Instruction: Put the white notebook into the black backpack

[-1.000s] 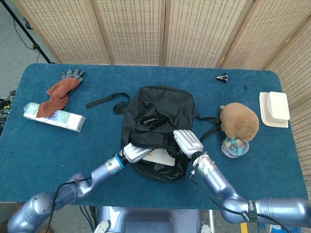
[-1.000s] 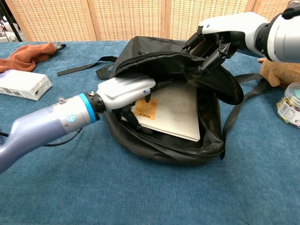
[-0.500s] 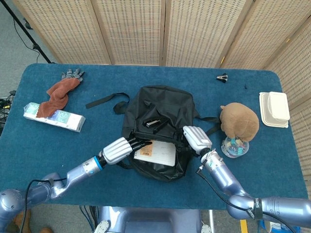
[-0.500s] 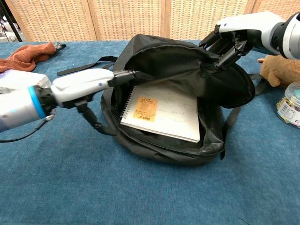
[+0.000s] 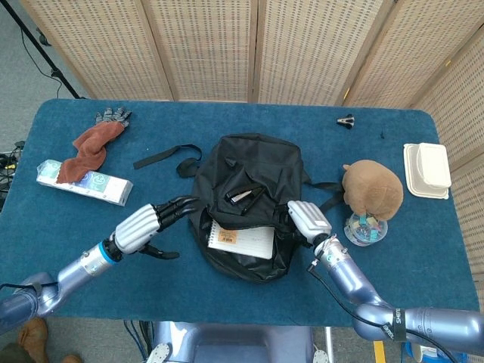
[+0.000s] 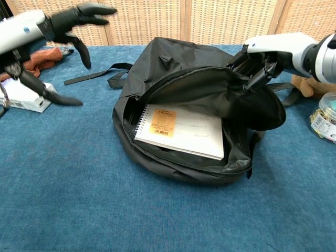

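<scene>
The black backpack [image 5: 249,170] [image 6: 173,58] lies in the middle of the table with its mouth toward me. The white spiral notebook [image 5: 242,240] [image 6: 181,130], with an orange label, lies flat inside the opening. My right hand [image 5: 305,220] [image 6: 262,55] grips the upper flap of the bag at its right side and holds it up. My left hand [image 5: 147,224] [image 6: 50,31] hovers to the left of the bag with its fingers spread, holding nothing.
A rust towel [image 5: 89,147] and a white packet [image 5: 85,181] lie at the far left. A brown plush toy [image 5: 372,189] sits beside a clear jar [image 5: 364,228] right of the bag. White takeaway box [image 5: 426,170] at the right edge. A loose strap [image 5: 162,157] trails left.
My left hand has pulled out of the bag's mouth and moved away to the left. The notebook now shows fully inside. The right hand keeps its hold.
</scene>
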### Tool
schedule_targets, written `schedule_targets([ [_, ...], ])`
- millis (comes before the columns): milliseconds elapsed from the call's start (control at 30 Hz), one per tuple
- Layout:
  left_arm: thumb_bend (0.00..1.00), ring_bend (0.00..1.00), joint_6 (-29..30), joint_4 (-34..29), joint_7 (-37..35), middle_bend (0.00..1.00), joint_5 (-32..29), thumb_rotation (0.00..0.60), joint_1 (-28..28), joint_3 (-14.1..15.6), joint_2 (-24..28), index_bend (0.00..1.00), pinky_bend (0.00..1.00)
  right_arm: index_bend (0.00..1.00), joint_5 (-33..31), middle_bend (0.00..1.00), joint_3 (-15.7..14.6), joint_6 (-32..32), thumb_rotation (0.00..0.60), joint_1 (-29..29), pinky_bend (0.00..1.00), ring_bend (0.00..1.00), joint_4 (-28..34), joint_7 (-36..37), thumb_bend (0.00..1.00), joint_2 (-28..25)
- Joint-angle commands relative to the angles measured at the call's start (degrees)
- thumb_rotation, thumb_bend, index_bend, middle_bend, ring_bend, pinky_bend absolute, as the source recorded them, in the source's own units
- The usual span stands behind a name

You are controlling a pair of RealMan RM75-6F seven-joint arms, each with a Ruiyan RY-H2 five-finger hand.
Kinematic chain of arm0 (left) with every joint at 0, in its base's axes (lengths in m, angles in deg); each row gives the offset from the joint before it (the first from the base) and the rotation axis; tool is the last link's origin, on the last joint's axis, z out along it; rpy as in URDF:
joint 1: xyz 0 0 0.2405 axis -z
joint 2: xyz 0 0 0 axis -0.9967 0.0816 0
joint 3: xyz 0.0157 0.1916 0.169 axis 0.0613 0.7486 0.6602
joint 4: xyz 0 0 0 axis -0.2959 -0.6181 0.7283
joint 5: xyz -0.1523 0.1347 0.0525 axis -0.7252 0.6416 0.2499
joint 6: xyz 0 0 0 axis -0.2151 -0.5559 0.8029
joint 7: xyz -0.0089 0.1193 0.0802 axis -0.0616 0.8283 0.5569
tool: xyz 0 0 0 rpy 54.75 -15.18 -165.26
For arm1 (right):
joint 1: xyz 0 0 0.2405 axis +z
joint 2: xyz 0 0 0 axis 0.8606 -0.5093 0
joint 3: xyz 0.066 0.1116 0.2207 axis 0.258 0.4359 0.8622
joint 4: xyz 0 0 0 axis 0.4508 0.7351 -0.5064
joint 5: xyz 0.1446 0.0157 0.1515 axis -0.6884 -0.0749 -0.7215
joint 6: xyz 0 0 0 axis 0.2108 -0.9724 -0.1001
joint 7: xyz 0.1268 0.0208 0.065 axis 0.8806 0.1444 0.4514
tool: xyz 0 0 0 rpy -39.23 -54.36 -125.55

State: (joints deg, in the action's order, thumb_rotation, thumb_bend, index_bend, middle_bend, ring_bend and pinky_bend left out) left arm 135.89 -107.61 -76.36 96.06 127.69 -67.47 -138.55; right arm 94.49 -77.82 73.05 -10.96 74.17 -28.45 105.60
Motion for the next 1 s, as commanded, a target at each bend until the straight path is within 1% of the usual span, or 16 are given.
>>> schedule_targets([
  [33, 0.0, 0.05, -1.6, -0.3, 1.0, 0.0, -3.1, 0.6, -0.7, -2.4, 1.4, 0.0, 0.4, 0.56, 2.4, 0.57, -0.6, -1.9, 0.6, -0.5, 0.48, 0.54, -0.2, 1.2, 0.63, 0.1],
  [67, 0.0, 0.04, -2.9, -0.4, 1.9, 0.0, -4.3, 0.6, -0.8, -3.2, 1.9, 0.0, 0.39, 0.44, 5.0, 0.46, -1.2, -4.3, 0.6, -0.8, 0.37, 0.42, -0.3, 2.4, 0.44, -0.5],
  [100, 0.0, 0.03, -3.8, -0.8, 2.4, 0.0, -5.0, 0.6, -0.9, -3.6, 2.3, 0.0, 0.37, 0.28, 6.6, 0.29, -1.5, -6.3, 0.6, -1.0, 0.23, 0.25, -0.4, 3.6, 0.23, -1.1],
  [133, 0.0, 0.02, -4.5, -1.0, 2.7, 0.0, -5.6, 0.6, -0.9, -3.9, 2.6, 0.0, 0.35, 0.17, 7.5, 0.19, -1.6, -7.7, 0.6, -1.1, 0.14, 0.15, -0.3, 4.6, 0.1, -1.5],
  [167, 0.0, 0.02, -5.8, -1.4, 3.4, 0.0, -6.6, 0.6, -1.0, -4.4, 3.4, 0.0, 0.34, 0.05, 9.1, 0.06, -1.5, -9.9, 0.6, -1.3, 0.05, 0.04, -0.2, 6.5, 0.01, -2.4],
  [200, 0.0, 0.01, -6.8, -1.7, 4.1, 0.0, -7.3, 0.6, -1.0, -4.6, 3.9, 0.0, 0.34, 0.0, 10.6, 0.0, -1.3, -10.9, 0.6, -1.6, 0.01, 0.0, -0.2, 7.7, 0.0, -2.8],
  [233, 0.0, 0.01, -8.1, -2.2, 4.9, 0.0, -8.5, 0.6, -1.2, -5.2, 4.7, 0.0, 0.34, 0.0, 13.1, 0.0, -1.2, -11.3, 0.6, -2.1, 0.0, 0.0, -0.3, 8.7, 0.0, -3.2],
  [333, 0.0, 0.0, -10.4, -3.9, 5.8, 0.0, -10.9, 0.6, -1.7, -6.5, 6.7, 0.0, 0.34, 0.0, 17.6, 0.0, -1.5, -12.2, 0.6, -3.2, 0.0, 0.0, 0.4, 10.8, 0.0, -4.9],
  [500, 0.0, 0.0, -12.2, -5.6, 6.7, 0.0, -13.6, 0.6, -2.8, -7.9, 9.0, 0.0, 0.32, 0.0, 23.3, 0.0, -2.3, -13.0, 0.6, -5.4, 0.0, 0.0, 2.5, 14.4, 0.0, -8.5],
  [600, 0.0, 0.0, -13.0, -7.1, 7.9, 0.0, -15.6, 0.6, -4.0, -8.8, 11.0, 0.0, 0.29, 0.0, 29.2, 0.0, -3.7, -12.0, 0.6, -7.8, 0.0, 0.0, 3.0, 16.0, 0.0, -11.7],
  [667, 0.0, 0.0, -13.7, -8.6, 9.3, 0.0, -16.8, 0.6, -5.1, -9.0, 13.0, 0.0, 0.26, 0.0, 34.5, 0.0, -5.1, -9.6, 0.6, -10.0, 0.0, 0.0, 1.9, 16.5, 0.0, -13.9],
  [733, 0.0, 0.0, -14.4, -10.6, 11.0, 0.0, -18.0, 0.6, -6.2, -9.0, 14.9, 0.0, 0.22, 0.0, 39.1, 0.0, -6.5, -6.7, 0.6, -12.0, 0.0, 0.0, 0.0, 16.3, 0.0, -15.4],
  [800, 0.0, 0.0, -14.9, -14.2, 14.1, 0.0, -19.9, 0.6, -8.2, -8.9, 18.0, 0.0, 0.2, 0.0, 45.1, 0.0, -8.2, -1.0, 0.6, -14.8, 0.0, 0.0, -4.7, 14.7, 0.0, -16.5],
  [833, 0.0, 0.0, -14.2, -16.4, 16.5, 0.0, -21.8, 0.6, -10.6, -8.4, 20.1, 0.0, 0.19, 0.0, 46.1, 0.0, -9.2, 3.7, 0.6, -17.7, 0.0, 0.0, -9.9, 11.6, 0.0, -17.4],
  [867, 0.0, 0.0, -13.7, -19.0, 18.4, 0.0, -22.7, 0.6, -11.9, -8.3, 21.6, 0.0, 0.19, 0.0, 46.9, 0.0, -9.6, 6.5, 0.6, -19.4, 0.0, 0.0, -12.5, 11.0, 0.0, -16.8],
  [1000, 0.0, 0.0, -13.5, -26.2, 22.2, 0.0, -25.3, 0.6, -15.2, -7.6, 25.3, 0.0, 0.12, 0.0, 47.0, 0.0, -9.9, 12.1, 0.6, -22.8, 0.0, 0.0, -19.7, 10.4, 0.0, -14.5],
])
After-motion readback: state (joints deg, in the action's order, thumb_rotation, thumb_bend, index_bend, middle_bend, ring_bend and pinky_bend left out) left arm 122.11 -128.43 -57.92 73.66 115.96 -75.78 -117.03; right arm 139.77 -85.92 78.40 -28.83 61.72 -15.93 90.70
